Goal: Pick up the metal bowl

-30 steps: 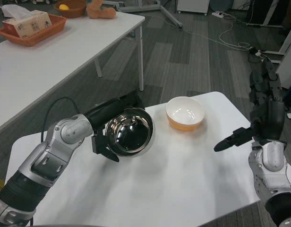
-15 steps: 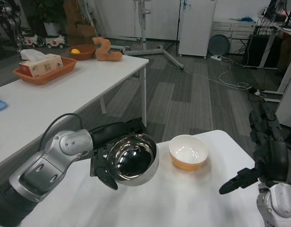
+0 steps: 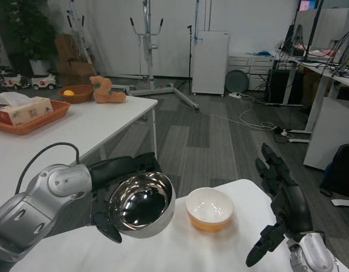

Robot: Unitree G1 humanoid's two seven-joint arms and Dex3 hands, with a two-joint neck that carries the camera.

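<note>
Raised higher, metal bowl [image 3: 141, 204] in left hand [image 3: 115, 195] tilts toward camera.

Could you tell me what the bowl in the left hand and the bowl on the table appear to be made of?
Metal bowl: polished steel, apparently, with mirror-like reflections. Yellow bowl: probably ceramic or plastic, with a glossy white inside and an orange-yellow outside.

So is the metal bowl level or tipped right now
Tipped. The left hand holds the metal bowl above the table, its opening tilted toward the camera and showing an empty, reflective inside.
</note>
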